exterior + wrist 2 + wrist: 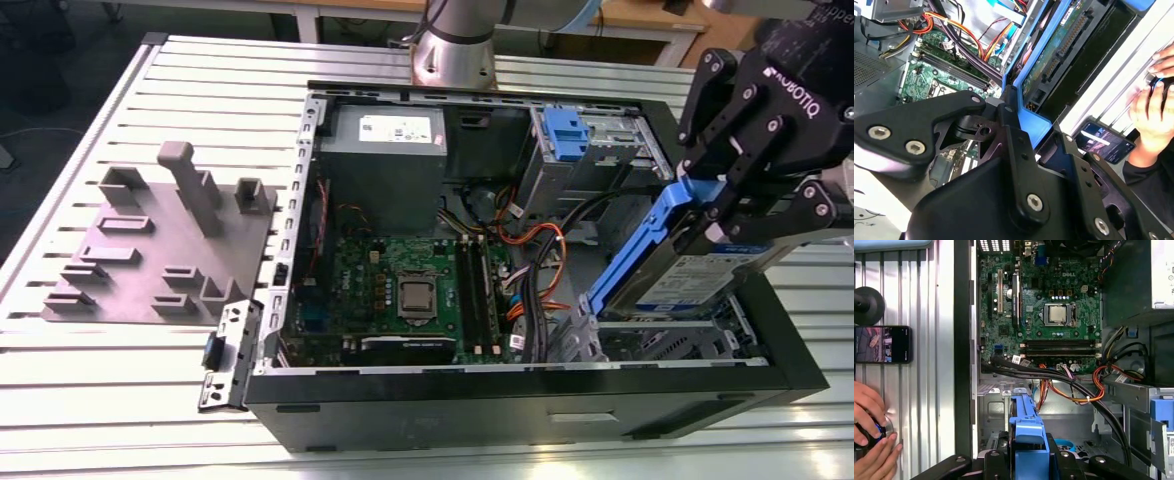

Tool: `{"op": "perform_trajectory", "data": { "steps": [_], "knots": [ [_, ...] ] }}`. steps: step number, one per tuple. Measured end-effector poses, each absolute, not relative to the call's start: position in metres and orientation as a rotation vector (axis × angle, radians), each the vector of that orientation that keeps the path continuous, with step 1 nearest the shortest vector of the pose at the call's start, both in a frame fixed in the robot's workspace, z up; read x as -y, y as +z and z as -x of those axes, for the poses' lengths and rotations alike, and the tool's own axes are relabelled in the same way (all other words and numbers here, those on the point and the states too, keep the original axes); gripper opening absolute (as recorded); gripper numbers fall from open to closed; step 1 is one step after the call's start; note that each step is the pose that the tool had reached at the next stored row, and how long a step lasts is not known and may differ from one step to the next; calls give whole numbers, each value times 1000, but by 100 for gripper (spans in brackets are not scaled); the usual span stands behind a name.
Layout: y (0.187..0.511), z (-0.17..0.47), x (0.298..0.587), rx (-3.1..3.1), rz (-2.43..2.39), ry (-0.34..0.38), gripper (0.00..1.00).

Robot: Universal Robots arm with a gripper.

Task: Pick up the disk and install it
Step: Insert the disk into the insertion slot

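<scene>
The slatted metal table (pixel 120 120) is carrying an open black computer case (pixel 534 395), which is lying on its side with the green motherboard (pixel 400 290) facing up. Inside the case, a grey metal box (pixel 384 165) with a white sticker is sitting beside the motherboard, toward the arm's base. Beside the case, on the exterior view's left, a grey fixture plate (pixel 154 250) with upright blocks is resting on the table.

The gripper (pixel 727 215) is hanging over the case's corner at the exterior view's right, its black fingers clenched around the disk (pixel 687 275). The disk is tilting steeply in its bright blue bracket, its lower end dipping into the case's drive bay (pixel 674 335).

On the table beside the case, a person's hands (pixel 869 440) are working near a phone (pixel 883 344).
</scene>
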State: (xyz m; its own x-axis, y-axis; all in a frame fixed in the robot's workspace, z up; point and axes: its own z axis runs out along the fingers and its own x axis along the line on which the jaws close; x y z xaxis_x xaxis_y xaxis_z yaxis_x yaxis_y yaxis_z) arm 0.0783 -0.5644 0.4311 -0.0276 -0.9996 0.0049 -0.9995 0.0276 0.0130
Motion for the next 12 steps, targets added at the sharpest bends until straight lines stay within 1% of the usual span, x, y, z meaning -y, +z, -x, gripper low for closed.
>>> {"op": "perform_trajectory", "data": {
  "steps": [12],
  "knots": [
    [411, -78, 564, 2243, -2182, -9, 36]
  ]
}}
